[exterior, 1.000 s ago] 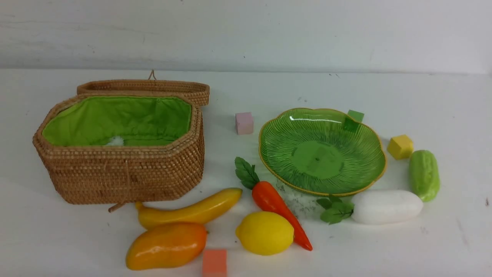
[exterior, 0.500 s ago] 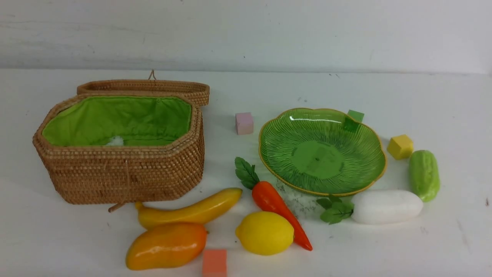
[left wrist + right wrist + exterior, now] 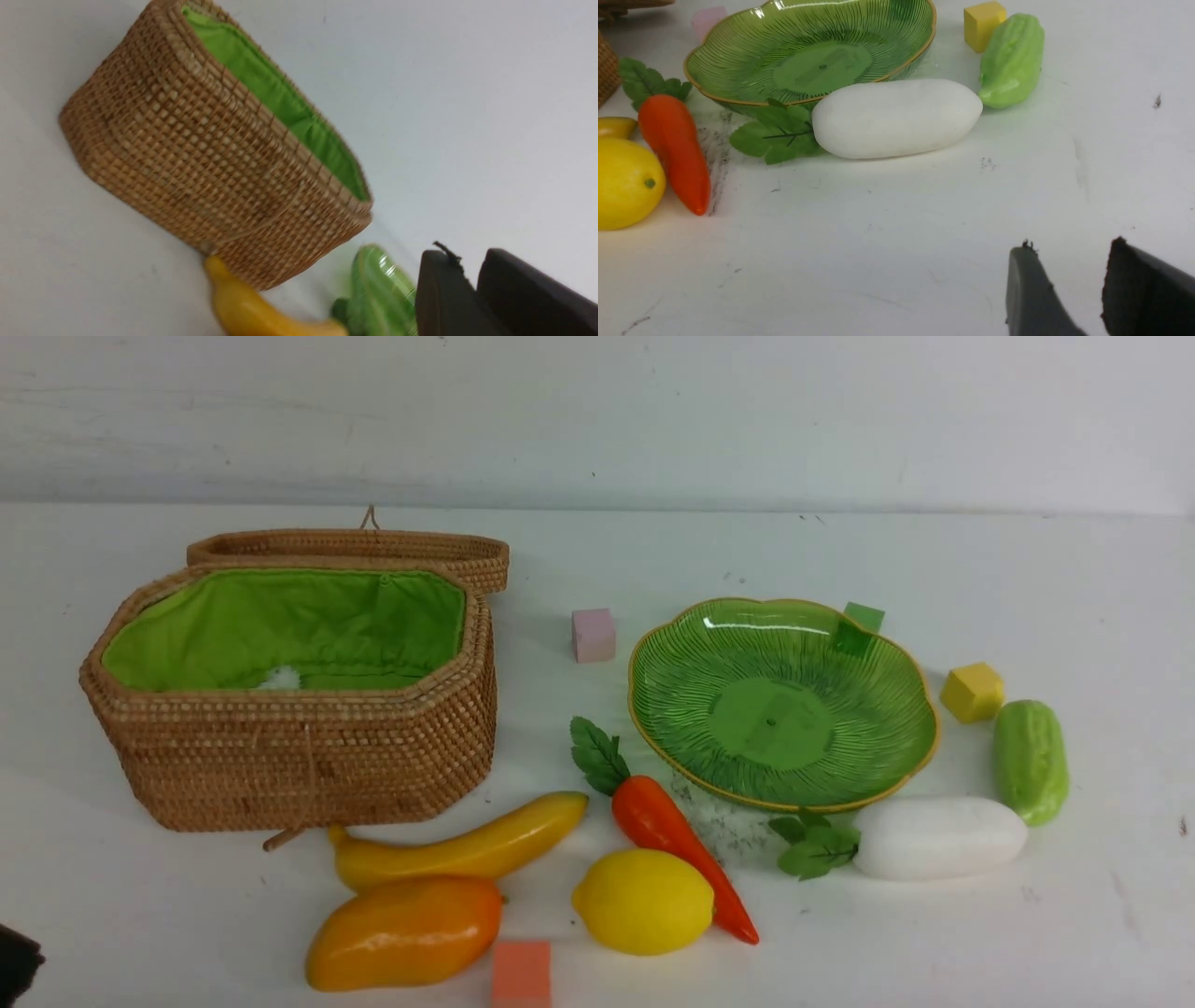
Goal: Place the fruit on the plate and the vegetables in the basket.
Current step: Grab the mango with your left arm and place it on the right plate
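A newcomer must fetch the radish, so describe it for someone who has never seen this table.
Find the green glass plate right of centre. In front of its near rim, toward the robot's right, lies the radish on its side, leaves pointing left. It is the only white item; the cucumber beside it is light green.

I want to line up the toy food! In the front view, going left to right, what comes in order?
Mango → lemon → radish → cucumber. The banana and the carrot overlap their neighbours, so they are left out.
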Motion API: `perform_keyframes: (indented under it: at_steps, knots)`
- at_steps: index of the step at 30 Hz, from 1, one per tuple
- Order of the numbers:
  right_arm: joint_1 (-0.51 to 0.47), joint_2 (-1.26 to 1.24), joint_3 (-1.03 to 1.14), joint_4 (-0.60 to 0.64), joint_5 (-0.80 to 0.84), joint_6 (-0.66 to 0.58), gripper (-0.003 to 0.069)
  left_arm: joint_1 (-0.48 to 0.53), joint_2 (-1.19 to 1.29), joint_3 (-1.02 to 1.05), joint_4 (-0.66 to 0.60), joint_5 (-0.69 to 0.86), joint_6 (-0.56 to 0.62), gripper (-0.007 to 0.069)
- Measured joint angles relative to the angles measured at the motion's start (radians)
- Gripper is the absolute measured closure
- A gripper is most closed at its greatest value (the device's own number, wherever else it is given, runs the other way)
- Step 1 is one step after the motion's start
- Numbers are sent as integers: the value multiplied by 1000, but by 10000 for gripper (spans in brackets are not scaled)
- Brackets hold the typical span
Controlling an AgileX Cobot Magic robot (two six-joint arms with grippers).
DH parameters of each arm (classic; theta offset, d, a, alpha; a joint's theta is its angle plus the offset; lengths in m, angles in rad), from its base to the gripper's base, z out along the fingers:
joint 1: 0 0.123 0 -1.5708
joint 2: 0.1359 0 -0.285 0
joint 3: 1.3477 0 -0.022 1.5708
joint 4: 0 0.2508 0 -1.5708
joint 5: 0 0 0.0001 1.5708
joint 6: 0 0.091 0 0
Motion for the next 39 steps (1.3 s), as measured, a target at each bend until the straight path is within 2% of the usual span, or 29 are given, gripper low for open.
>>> perform_keyframes:
  at_steps: [3,8,14,16,21,24,26,30,33,36,37,38,39]
  knots:
    - [0,0,0,0,0,0,417,0,0,0,-117,-70,-6,508]
    - [0,0,0,0,0,0,417,0,0,-16,-129,-74,11,507]
    - [0,0,5,6,-37,6,417,0,11,-259,17,185,146,638]
    - [0,0,12,79,-88,54,417,0,64,-377,67,321,212,638]
    - [0,0,12,352,-256,200,417,0,281,-597,158,654,348,638]
    - [0,0,12,464,-353,234,421,0,396,-675,199,773,388,638]
    - [0,0,5,521,-353,237,428,0,458,-693,195,794,380,638]
    - [32,33,-149,528,-146,163,477,0,579,-712,169,852,449,638]
    - [69,144,-342,489,78,26,535,-23,669,-758,169,941,493,638]
    - [100,300,-583,458,377,-129,586,-126,760,-832,204,999,539,638]
    - [101,309,-598,457,398,-138,588,-135,765,-843,211,1008,545,638]
    - [109,392,-729,448,571,-208,599,-212,814,-889,245,1048,556,638]
    - [114,426,-782,444,638,-236,601,-245,837,-914,268,1075,558,638]
